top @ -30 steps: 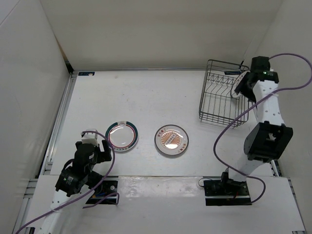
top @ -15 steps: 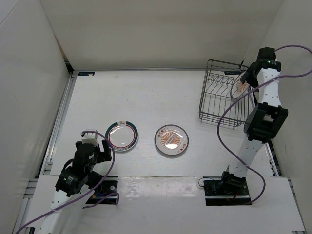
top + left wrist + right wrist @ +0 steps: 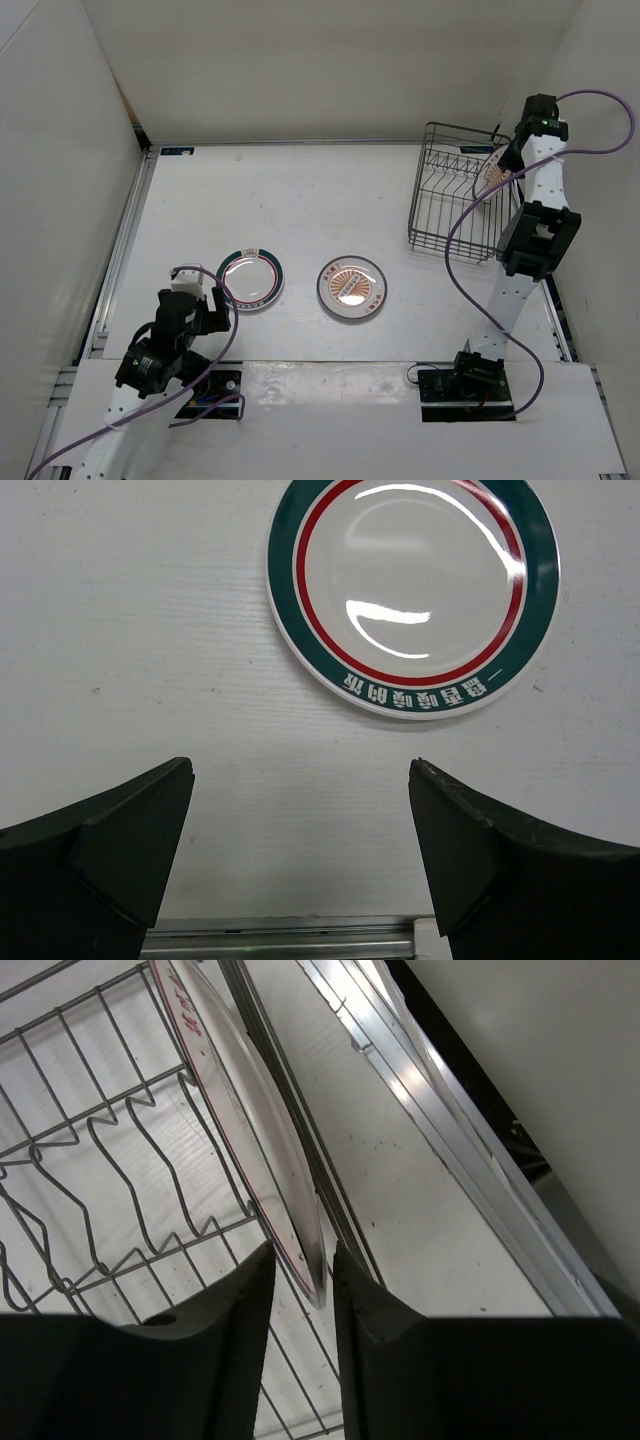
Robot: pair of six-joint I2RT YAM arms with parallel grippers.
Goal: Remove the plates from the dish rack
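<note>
The matte white surface (image 3: 300,190) carries a boxy dish rack (image 3: 448,205) of thin dark wire with zigzag prongs. A glossy round sunburst plate (image 3: 351,287) and a green-rimmed plate (image 3: 412,590) lie flat, the latter just ahead of the spread left end effector (image 3: 298,790). The right end effector (image 3: 300,1265) is closing around the rim of a third plate (image 3: 235,1110), which stands on edge in the rack.
</note>
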